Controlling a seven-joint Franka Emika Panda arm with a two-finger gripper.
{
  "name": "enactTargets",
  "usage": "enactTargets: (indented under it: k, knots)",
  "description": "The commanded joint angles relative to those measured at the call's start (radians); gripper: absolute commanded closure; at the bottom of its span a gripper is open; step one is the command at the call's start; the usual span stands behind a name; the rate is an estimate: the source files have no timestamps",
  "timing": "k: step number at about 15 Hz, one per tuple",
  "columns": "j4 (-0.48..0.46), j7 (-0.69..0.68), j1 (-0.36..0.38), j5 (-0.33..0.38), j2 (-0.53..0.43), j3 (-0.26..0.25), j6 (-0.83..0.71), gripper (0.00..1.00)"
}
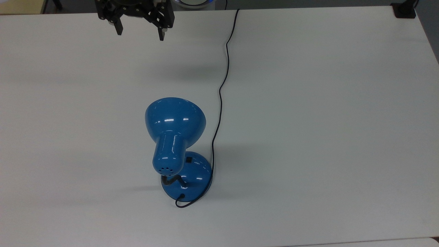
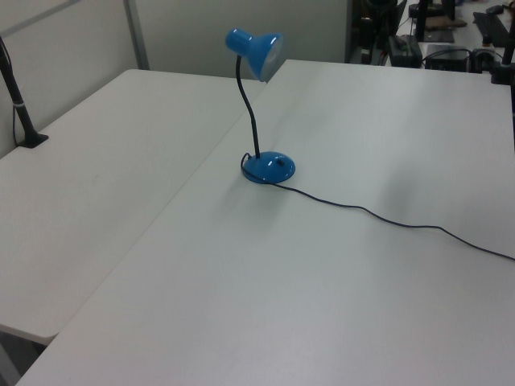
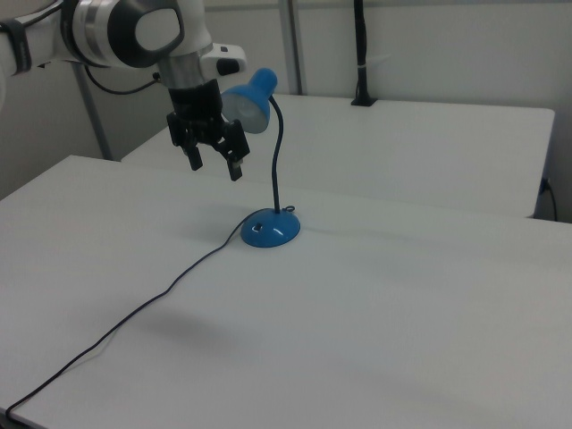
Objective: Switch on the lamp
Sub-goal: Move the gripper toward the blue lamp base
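Observation:
The lamp (image 1: 175, 123) is glossy blue, standing on the white table (image 1: 308, 120) with its bell shade tipped over a round domed base (image 1: 195, 175). A small black switch (image 1: 188, 159) sits on the base's top. Its black bendy neck (image 2: 248, 104) rises from the base (image 2: 269, 167) to the shade (image 2: 256, 50). In the right view the lamp base (image 3: 270, 228) lies below the shade (image 3: 250, 98). My black gripper (image 1: 140, 31) hangs open at the top view's upper edge, well away from the lamp. The right view has the gripper (image 3: 214, 163) open in the air, left of the neck and above the table.
A thin black cord (image 1: 223, 85) runs from the base across the table to its far edge in the top view. A black clamp (image 1: 403, 10) sits at the top view's upper right corner. A second white table (image 2: 88, 185) adjoins on the left view's left.

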Motion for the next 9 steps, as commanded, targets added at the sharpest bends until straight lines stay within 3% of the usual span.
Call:
enactTargets:
  k: [1, 9]
  knots:
    - [0.005, 0.106, 0.047, 0.007, 0.040, 0.005, 0.008, 0.00]
    - [-0.011, 0.070, 0.056, -0.007, 0.040, 0.005, -0.023, 0.00]
